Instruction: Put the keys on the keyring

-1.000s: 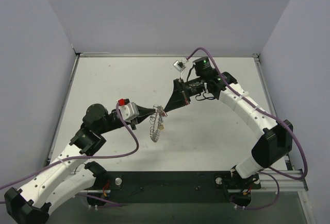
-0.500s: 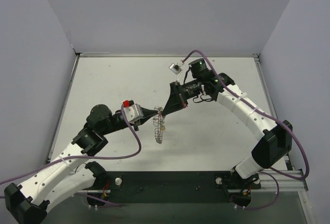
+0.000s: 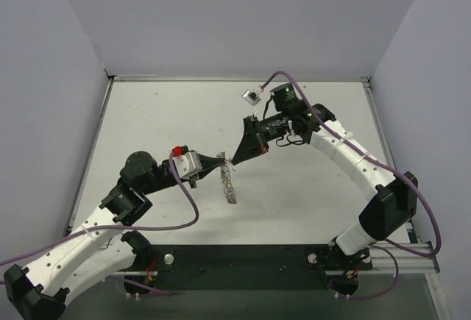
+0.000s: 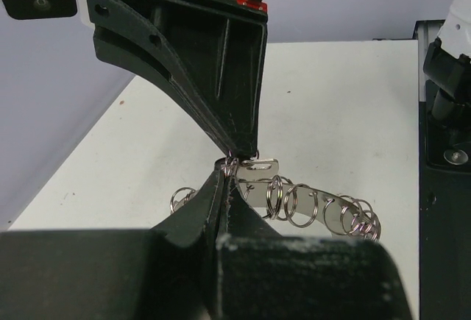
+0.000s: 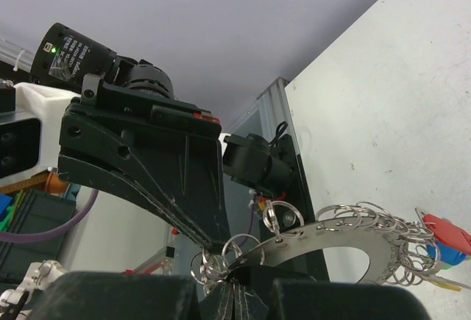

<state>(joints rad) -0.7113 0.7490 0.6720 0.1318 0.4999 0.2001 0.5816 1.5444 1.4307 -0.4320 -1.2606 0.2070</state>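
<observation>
As seen from above: met tip to tip in the air over the middle of the table (image 3: pixel 309 195)
Keyring (image 3: pixel 229 184): hung edge-on just below the two meeting tips, clear of the table, slanting down and slightly right in the overhead view; showed in the right wrist view as a flat silvery band round a wide hole, its outer edge crowded with small loops (image 4: pixel 302 206)
Left gripper (image 3: pixel 221 160): reached in from the left side, roughly level; fingers (image 4: pixel 199 213) squeezed together to a single point and pinched onto the top rim of the keyring
Right gripper (image 3: pixel 234 160): sloped down from the far right side, tip against the left tip; fingers (image 5: pixel 213 296) likewise pressed together with no gap, clamped at the same stretch of rim, though whether on the flat metal or on one small loop could not be told
Keys (image 5: pixel 450 250): gathered at the end of the keyring farthest from the grip; red head (image 5: pixel 445 230) uppermost, blue head (image 5: pixel 455 255) just under it, a yellow sliver lower down; looked hooked among the loops, though not surely
</observation>
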